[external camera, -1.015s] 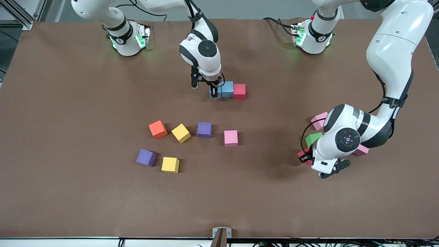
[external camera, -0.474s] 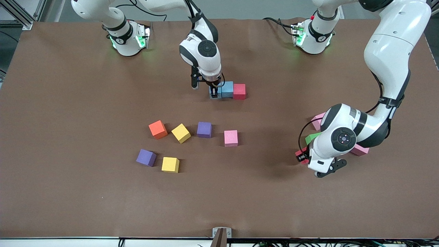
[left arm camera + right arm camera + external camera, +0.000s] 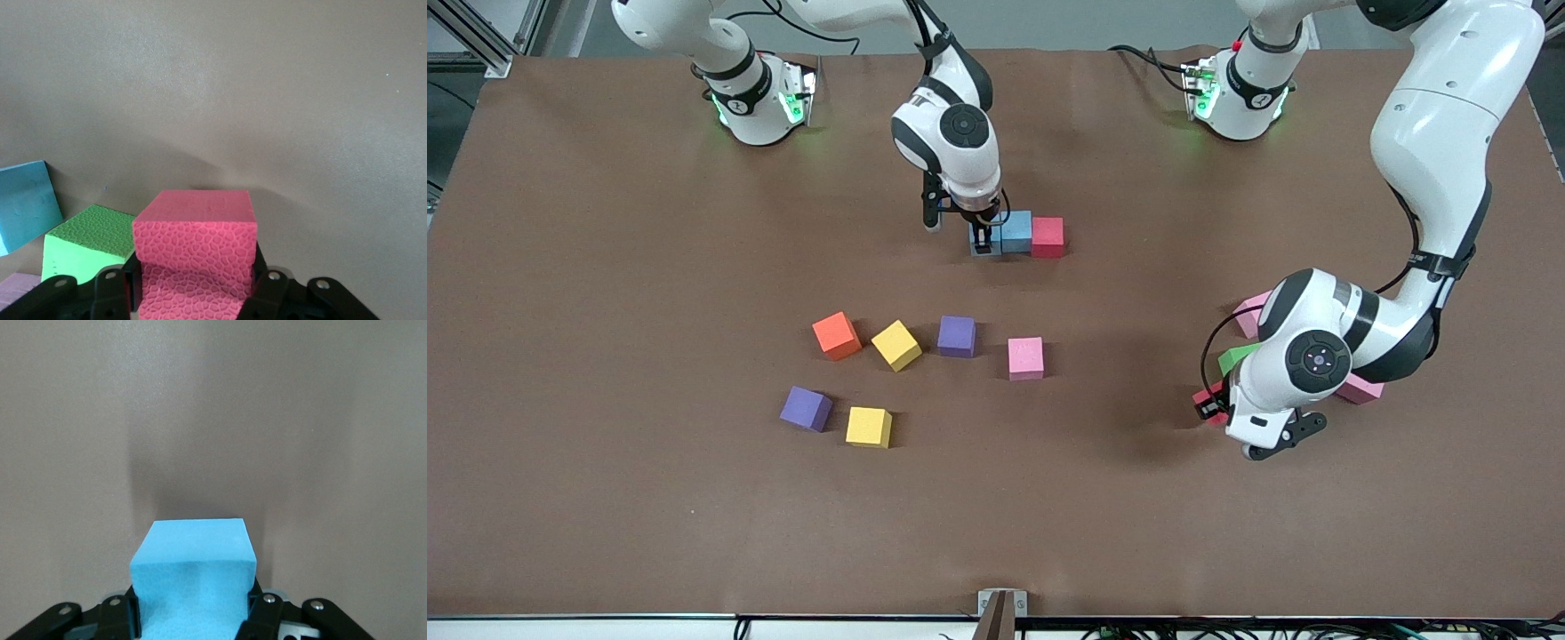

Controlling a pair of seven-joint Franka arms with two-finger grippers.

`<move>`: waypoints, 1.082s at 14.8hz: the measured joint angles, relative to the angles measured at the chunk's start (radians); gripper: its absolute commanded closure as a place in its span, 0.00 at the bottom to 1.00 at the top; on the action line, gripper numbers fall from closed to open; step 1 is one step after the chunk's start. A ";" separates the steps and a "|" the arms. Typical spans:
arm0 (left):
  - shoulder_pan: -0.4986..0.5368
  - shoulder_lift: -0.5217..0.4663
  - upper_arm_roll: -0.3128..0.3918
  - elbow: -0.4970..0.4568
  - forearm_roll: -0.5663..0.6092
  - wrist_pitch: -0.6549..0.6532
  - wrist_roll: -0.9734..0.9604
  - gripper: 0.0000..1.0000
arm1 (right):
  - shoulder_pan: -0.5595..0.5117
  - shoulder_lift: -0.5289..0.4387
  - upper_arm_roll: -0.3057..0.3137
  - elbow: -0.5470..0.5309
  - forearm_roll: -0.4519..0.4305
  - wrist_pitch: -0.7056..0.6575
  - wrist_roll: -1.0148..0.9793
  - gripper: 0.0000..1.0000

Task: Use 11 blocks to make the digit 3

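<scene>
My right gripper [image 3: 982,240] is shut on a light blue block [image 3: 193,573], held down at the table beside a second light blue block [image 3: 1016,231] that touches a red block [image 3: 1048,236]. My left gripper [image 3: 1213,405] is shut on another red block [image 3: 195,240], held up above the table near a green block [image 3: 1238,357]. Loose on the table nearer the front camera lie an orange block [image 3: 837,335], two yellow blocks [image 3: 895,345] [image 3: 869,427], two purple blocks [image 3: 957,336] [image 3: 807,408] and a pink block [image 3: 1025,357].
Two more pink blocks [image 3: 1254,311] [image 3: 1360,389] peek out from under the left arm. In the left wrist view a teal block [image 3: 23,207] sits beside the green block [image 3: 90,240]. Brown table cover [image 3: 605,498] stretches bare toward the front edge.
The left arm shifted slightly toward the right arm's end with the red block in its grip, then held still. The right arm has not moved.
</scene>
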 measured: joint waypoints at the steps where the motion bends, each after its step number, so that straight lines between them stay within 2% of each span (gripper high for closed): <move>1: 0.000 0.000 0.000 0.000 0.000 0.000 0.000 0.62 | 0.000 0.000 0.000 0.000 0.000 0.000 0.000 0.31; 2: 0.000 0.000 0.000 0.000 0.000 0.000 0.000 0.62 | 0.000 0.000 0.000 0.000 0.000 0.000 0.000 0.21; 3: 0.000 0.000 0.000 0.000 0.000 0.000 0.000 0.62 | 0.000 0.000 0.000 0.000 0.000 0.000 0.000 0.01; 16: 0.001 0.000 0.003 0.000 0.000 0.000 0.000 0.62 | 0.000 0.009 0.000 0.003 0.000 -0.002 0.000 0.00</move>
